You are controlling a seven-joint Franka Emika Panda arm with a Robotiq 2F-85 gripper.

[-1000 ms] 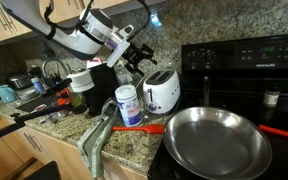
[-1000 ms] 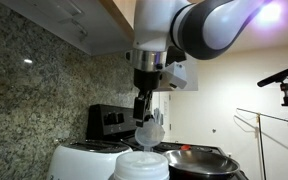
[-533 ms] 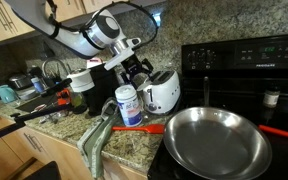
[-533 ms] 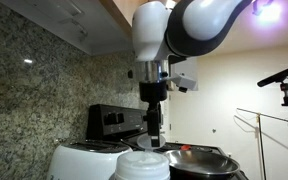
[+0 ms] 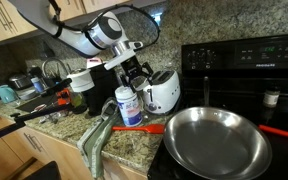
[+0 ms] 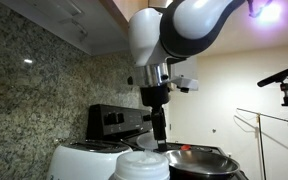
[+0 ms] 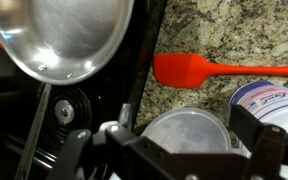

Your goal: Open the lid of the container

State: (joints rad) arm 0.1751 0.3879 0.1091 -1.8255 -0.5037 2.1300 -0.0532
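Observation:
A white container (image 5: pixel 128 106) with a blue label and a white lid stands on the granite counter, in front of the toaster. My gripper (image 5: pixel 135 79) hangs just above and behind its top. It also shows from the side in an exterior view (image 6: pixel 159 140). In the wrist view a round, translucent white lid (image 7: pixel 187 134) lies between my two fingers (image 7: pixel 174 150). The fingers stand wide apart on either side and do not touch it. A blue-labelled white surface (image 7: pixel 274 96) shows at the right edge of the wrist view.
A red spatula (image 5: pixel 147 128) (image 7: pixel 189 69) lies on the counter beside the container. A large steel pan (image 5: pixel 216 140) (image 7: pixel 59 35) sits on the black stove. A white toaster (image 5: pixel 162 91) stands close behind. Bottles and clutter (image 5: pixel 81 85) fill the far counter. A white tub (image 6: pixel 142 166) shows in the foreground.
My gripper has come down from higher up and moved toward the container, and the wrist has turned. The container, spatula and pan have not moved.

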